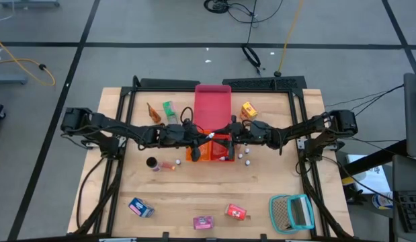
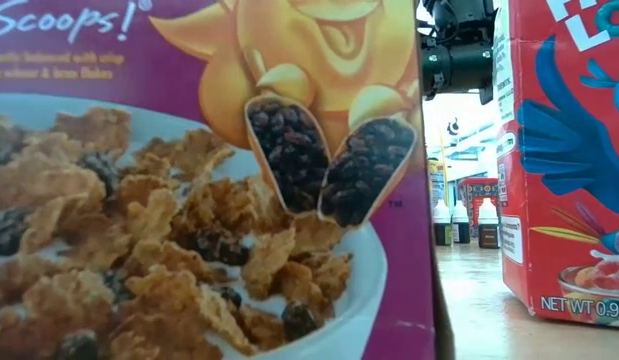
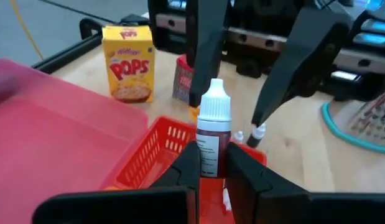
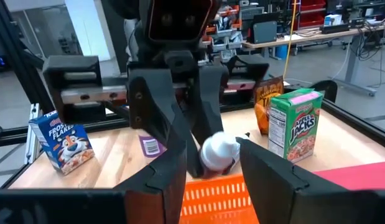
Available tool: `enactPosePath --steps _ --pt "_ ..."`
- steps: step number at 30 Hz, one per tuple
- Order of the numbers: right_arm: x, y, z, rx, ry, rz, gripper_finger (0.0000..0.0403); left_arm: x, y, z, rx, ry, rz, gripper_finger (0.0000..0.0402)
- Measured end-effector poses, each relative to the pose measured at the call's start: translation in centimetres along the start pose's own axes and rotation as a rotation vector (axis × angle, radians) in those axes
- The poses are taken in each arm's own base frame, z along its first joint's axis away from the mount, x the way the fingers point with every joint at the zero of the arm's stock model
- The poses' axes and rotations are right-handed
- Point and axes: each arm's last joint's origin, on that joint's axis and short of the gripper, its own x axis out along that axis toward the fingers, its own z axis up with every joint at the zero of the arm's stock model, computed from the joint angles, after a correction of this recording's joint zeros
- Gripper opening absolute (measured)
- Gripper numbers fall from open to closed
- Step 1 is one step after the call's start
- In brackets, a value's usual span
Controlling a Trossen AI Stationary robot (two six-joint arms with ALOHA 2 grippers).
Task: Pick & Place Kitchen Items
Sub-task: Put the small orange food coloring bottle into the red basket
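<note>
With the left gripper [image 3: 211, 171] clamped on a white-capped dropper bottle [image 3: 212, 134] above the orange basket [image 1: 209, 149] and the right gripper [image 4: 212, 163] partly open opposite, most boxes lie unsorted around it.

White-capped dropper bottle [image 3: 213, 134] upright, pinched between dark fingers [image 3: 186, 171]

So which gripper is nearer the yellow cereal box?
Right. The right gripper sits just in front of the yellow cereal box; the left gripper is farther off, holding a small bottle.
</note>
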Motion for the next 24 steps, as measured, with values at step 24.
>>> enactPosePath --steps 24 --pt "-0.01 0.15 0.27 -0.015 -0.024 0.050 0.0053 0.14 -0.43 0.64 0.042 -0.079 -0.056 0.0043"
